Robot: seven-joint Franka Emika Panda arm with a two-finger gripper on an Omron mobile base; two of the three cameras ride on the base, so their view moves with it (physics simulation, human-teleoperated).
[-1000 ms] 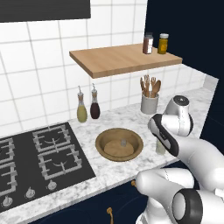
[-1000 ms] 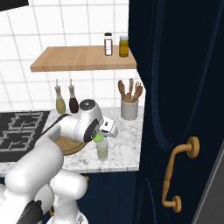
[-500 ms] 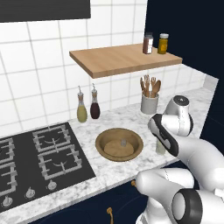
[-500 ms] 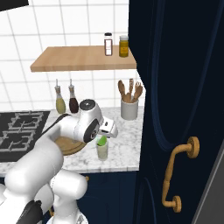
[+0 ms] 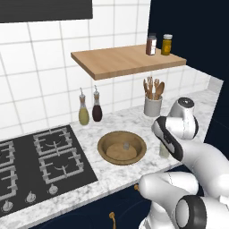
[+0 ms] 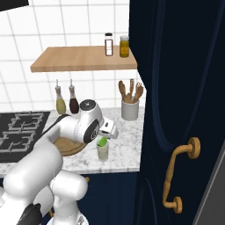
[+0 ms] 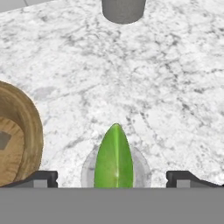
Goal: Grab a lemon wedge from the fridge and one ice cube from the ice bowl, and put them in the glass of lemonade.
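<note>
I see the lemon wedge (image 7: pixel 114 157) sitting in the glass of lemonade (image 6: pixel 103 151) under my wide-open, empty gripper (image 7: pixel 113 178), while the ice cube (image 5: pixel 126 146) waits in the ice bowl (image 5: pixel 105 142) at nine o'clock.

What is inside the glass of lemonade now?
The lemon wedge sits in the glass of lemonade, at its rim. The wedge covers the liquid from above, so anything beneath it cannot be seen.

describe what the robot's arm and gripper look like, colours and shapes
A glossy white arm of rounded, tube-like segments with dark grey joint caps and black bands between links. The boxy white gripper ends in two small dark, blocky finger tips. No cables are visible.
</note>
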